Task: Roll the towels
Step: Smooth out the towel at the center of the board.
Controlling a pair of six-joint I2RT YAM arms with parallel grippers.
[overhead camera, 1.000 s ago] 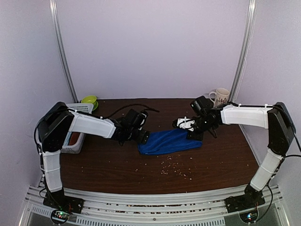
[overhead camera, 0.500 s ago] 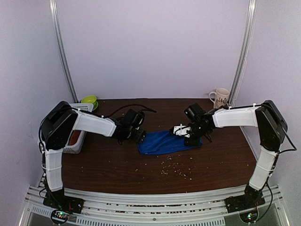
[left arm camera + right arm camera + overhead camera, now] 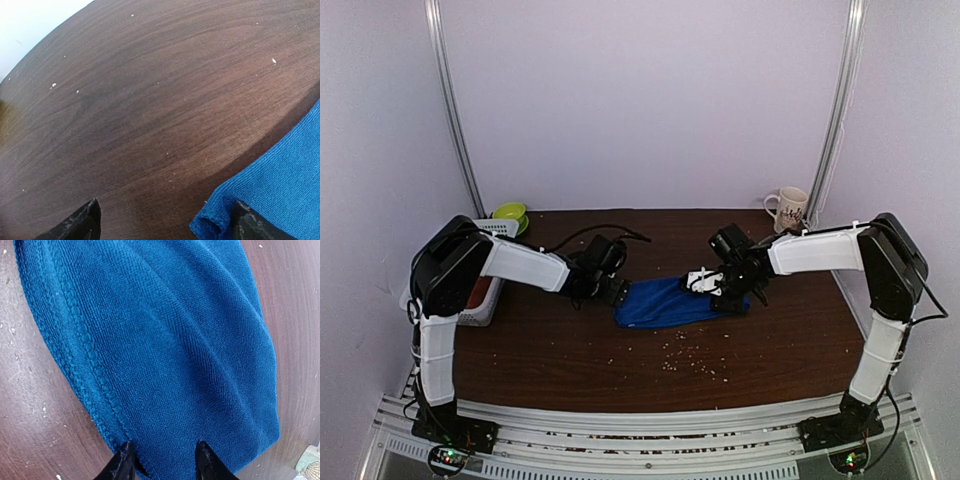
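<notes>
Underneath: dark wood table (image 3: 150, 100), pale crumbs (image 3: 685, 362) scattered. Left gripper (image 3: 165, 222) spread wide, blue towel (image 3: 280, 190) corner beside one finger. Right gripper (image 3: 162, 460) straddles towel hem, grip unclear. Lilac walls (image 3: 640, 100).

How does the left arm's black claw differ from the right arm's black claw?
The left arm's black claw stands wide open; the right arm's black claw shows a narrower gap. The left one hangs mostly over bare dark wooden table beside a corner of the royal blue cloth towel; the right one has towel cloth between its fingers, grip unclear. Both sit low at opposite ends of that towel.
</notes>
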